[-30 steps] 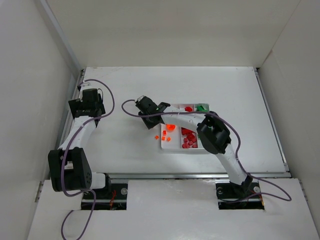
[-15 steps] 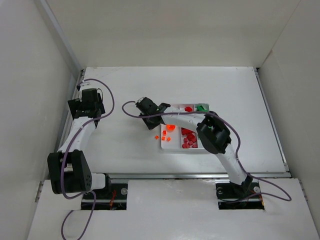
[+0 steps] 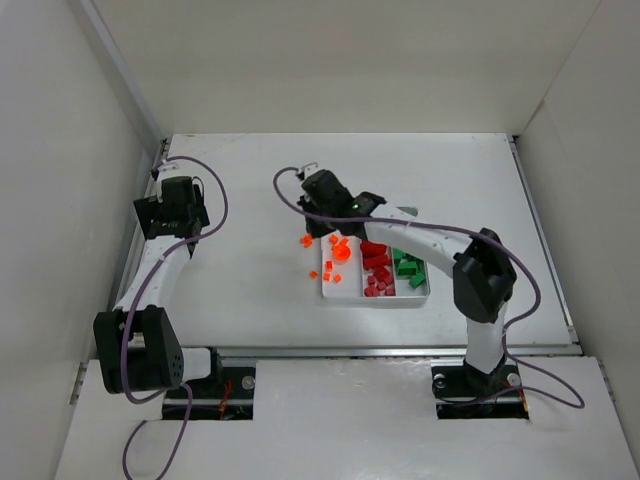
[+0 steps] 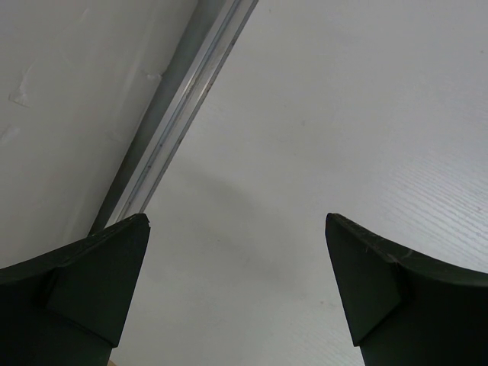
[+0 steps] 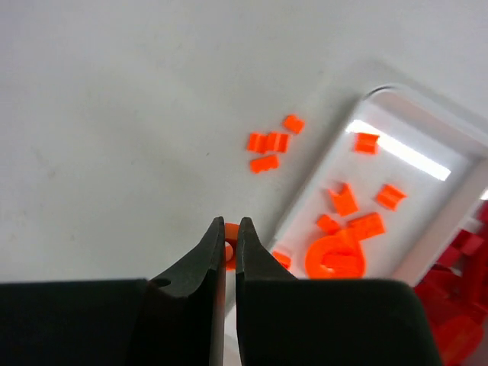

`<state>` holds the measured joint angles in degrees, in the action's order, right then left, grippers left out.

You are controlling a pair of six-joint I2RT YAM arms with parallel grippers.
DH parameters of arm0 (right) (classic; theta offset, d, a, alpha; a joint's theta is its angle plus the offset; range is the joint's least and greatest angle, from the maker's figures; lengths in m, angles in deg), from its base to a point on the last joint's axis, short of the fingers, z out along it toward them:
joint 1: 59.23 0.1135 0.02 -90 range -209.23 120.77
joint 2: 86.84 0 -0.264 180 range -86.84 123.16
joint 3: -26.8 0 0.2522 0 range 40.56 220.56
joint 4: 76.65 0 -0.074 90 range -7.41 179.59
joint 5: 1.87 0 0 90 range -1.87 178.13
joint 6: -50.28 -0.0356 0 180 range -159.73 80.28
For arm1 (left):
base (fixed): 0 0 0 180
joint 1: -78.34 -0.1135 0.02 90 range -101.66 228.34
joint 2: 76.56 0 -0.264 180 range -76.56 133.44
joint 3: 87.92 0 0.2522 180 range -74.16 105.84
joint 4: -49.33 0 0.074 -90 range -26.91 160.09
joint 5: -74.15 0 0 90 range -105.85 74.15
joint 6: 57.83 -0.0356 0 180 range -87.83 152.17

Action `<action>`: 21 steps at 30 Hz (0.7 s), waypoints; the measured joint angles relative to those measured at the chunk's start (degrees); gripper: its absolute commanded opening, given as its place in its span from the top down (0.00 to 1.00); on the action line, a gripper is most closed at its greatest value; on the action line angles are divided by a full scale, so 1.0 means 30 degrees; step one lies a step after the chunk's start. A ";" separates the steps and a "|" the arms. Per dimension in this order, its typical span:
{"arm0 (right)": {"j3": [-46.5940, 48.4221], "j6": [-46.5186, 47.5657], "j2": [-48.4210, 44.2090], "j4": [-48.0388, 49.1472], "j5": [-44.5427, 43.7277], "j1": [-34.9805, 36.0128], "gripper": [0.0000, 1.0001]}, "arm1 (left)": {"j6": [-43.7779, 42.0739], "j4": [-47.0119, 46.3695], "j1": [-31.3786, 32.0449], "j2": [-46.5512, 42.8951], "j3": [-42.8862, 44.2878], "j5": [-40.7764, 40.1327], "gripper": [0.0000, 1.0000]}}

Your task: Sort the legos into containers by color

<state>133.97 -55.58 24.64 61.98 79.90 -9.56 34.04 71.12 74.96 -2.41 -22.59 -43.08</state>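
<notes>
Orange plastic shows between the tips of my right claw (image 5: 231, 223): one tiny orange lego (image 5: 230, 255), lying on the table below, just outside the left edge of the white tray (image 5: 412, 95). Some loose orange legos (image 5: 268, 142) lie on the table (image 5: 114, 114) beside that edge. Inside the tray, the left compartment holds orange pieces (image 5: 343, 200), the middle red ones (image 3: 377, 270), and the right green ones (image 3: 408, 268). My left claw (image 4: 236, 221) gapes wide above the tabletop near the side rail (image 4: 175, 130), well apart from the tray.
</notes>
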 measured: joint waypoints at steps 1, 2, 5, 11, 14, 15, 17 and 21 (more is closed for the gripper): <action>-0.0073 -0.0226 -0.0408 0.0095 -0.0168 -0.0372 1.00 | 0.0007 0.0000 0.0000 -0.0036 0.0000 0.0007 0.00; -0.0080 -0.0393 -0.0634 0.0197 -0.0291 -0.0845 1.00 | 0.0000 -0.0007 0.0000 -0.0073 0.0000 0.0015 0.00; -0.0080 -0.0765 -0.0605 0.0335 -0.0750 -0.2346 0.98 | 0.0000 -0.0007 0.0000 -0.0175 0.0000 0.0022 0.00; -0.0095 -0.0641 0.0794 -0.0321 -0.1428 -0.4014 0.68 | 0.0000 -0.0007 0.0000 -0.0277 0.0000 0.0029 0.00; -0.0095 -0.0299 0.1122 -0.0736 -0.1479 -0.3832 0.51 | 0.0000 -0.0007 0.0000 -0.0313 0.0000 0.0029 0.00; -0.0095 -0.0197 0.1144 -0.0823 -0.1479 -0.3752 0.48 | 0.0007 -0.0007 0.0000 -0.0313 0.0000 0.0029 0.00; -0.0087 0.0036 0.1144 -0.0984 -0.1486 -0.3636 0.44 | 0.0007 -0.0007 0.0000 -0.0313 0.0000 0.0029 0.00; -0.0080 0.0758 0.1137 -0.1129 -0.1523 -0.3315 0.41 | -0.0036 -0.0007 0.0000 -0.0313 0.0000 0.0036 0.00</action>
<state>133.73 -53.31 28.05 58.59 75.33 -19.50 33.93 71.10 74.96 -3.35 -22.59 -42.97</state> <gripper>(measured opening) 0.570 0.997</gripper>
